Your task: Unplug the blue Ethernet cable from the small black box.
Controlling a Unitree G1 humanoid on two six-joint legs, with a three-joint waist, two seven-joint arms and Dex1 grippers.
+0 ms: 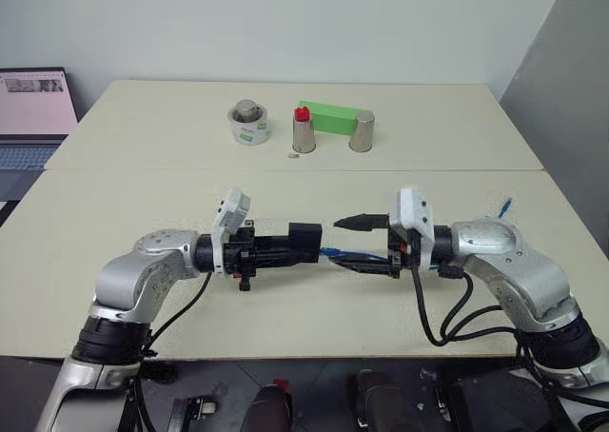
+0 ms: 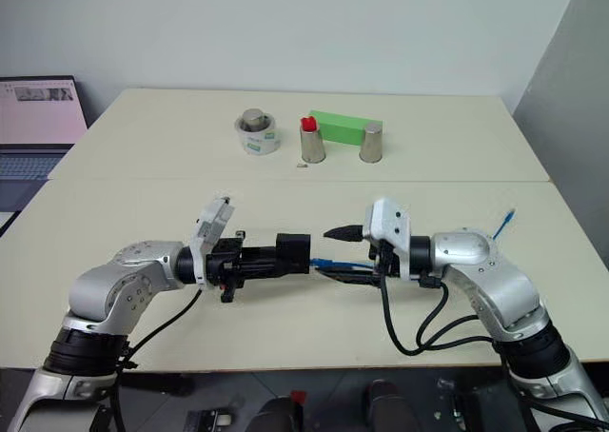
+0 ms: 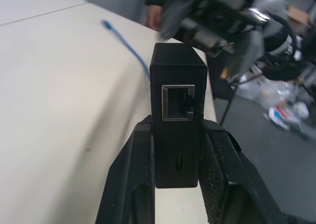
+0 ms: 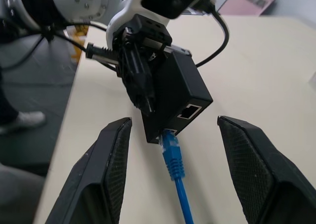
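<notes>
My left gripper is shut on the small black box and holds it level above the table, pointing toward the right arm. In the left wrist view the box sits between the fingers and one port is empty. The blue Ethernet cable runs from under the right gripper, which is open. In the right wrist view its plug is still in the box's lower port, between the spread fingers. The cable's far end rests on the table at the right.
At the back of the table stand a tape roll with a metal weight, a green block and two metal cups, one with a red top. A laptop sits at far left.
</notes>
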